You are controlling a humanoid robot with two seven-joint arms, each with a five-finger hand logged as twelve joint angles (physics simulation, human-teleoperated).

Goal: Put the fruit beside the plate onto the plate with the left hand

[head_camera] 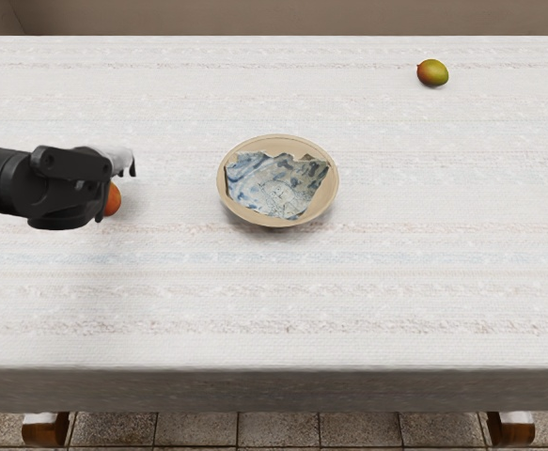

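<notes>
The orange fruit [113,199] peeks out beside the left hand [71,188] — can't tell if the fingers hold it — and the plate [278,222] lies to the right.

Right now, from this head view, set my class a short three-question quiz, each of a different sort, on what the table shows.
1. True or false: the round tan-rimmed plate with a blue-and-white pattern holds a fruit.
2. Which lies nearer the robot's left hand? A) the small round orange fruit B) the green-and-red oval fruit
3. Fill the gap: in the picture, the orange fruit lies to the plate's ____.
Key: 1 false; 2 A; 3 left.
</notes>
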